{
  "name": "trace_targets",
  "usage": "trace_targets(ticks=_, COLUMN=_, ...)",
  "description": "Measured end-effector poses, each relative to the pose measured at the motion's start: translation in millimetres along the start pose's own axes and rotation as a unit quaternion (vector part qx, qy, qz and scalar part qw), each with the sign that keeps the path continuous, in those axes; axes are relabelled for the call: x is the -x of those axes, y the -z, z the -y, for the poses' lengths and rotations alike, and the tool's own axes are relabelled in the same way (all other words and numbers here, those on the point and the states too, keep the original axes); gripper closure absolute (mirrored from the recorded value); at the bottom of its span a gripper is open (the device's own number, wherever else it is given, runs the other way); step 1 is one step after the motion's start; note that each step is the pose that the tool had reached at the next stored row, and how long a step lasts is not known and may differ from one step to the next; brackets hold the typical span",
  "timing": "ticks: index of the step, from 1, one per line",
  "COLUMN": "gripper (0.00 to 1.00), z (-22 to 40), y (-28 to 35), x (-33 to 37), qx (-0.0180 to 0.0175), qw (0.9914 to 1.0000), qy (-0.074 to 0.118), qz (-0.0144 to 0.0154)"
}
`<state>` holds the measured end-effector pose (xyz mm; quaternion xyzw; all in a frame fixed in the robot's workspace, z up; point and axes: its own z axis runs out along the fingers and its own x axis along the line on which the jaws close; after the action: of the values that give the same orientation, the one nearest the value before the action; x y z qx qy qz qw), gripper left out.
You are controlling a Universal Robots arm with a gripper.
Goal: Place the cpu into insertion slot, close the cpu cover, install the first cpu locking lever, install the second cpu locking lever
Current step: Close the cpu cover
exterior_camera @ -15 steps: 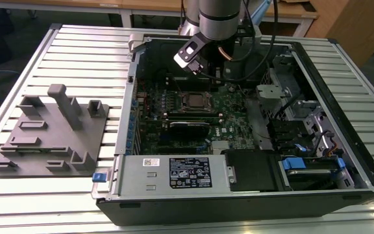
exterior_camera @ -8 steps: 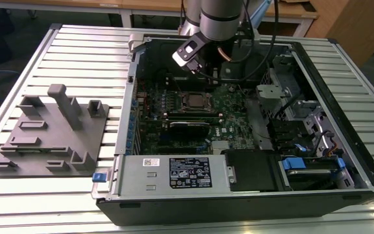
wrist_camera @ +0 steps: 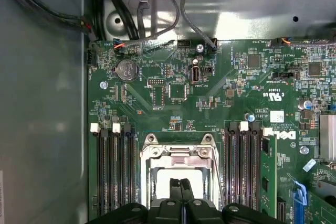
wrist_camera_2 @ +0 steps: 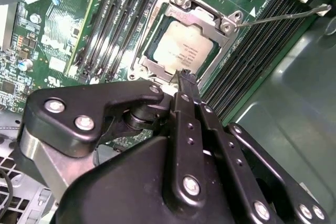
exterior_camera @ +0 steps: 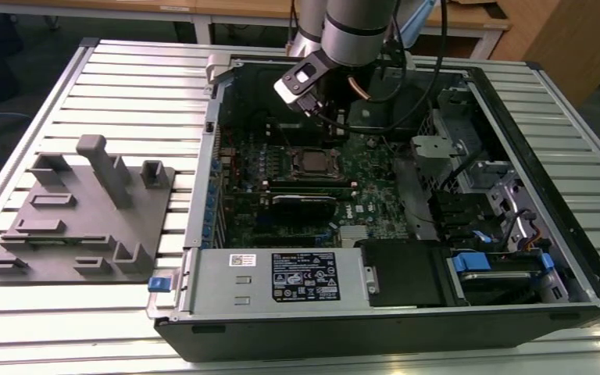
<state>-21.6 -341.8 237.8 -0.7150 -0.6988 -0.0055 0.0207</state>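
Exterior view: the arm [exterior_camera: 355,31] leans into the open case [exterior_camera: 383,337] on the slatted worktop [exterior_camera: 123,86], the slot [exterior_camera: 312,162] at its six o'clock, a labelled silver box [exterior_camera: 227,281] farther along. In the second wrist view the gripper [wrist_camera_2: 186,76], fingers [wrist_camera_2: 184,129] pressed together, is at the edge of the cover [wrist_camera_2: 202,18]; the cpu [wrist_camera_2: 184,51] lies seated beneath. One lever [wrist_camera_2: 283,17] juts free.

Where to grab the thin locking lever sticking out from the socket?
Take the locking lever at its bent free end, away from the cpu cover, from above. It is a thin rod standing out over the memory slots, so probably pinch across its length.
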Motion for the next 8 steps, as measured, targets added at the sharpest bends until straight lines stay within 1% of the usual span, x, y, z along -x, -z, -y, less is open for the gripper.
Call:
trace_targets(ticks=3, gripper=0.89, z=0.2, y=-0.8, x=-0.1, qx=0.0001, qw=1.0, qy=0.0, qz=-0.0003)
trace_targets(ticks=8, gripper=0.89, z=4.2, y=-5.2, x=0.3, qx=0.0001, qw=1.0, qy=0.0, qz=-0.0001)
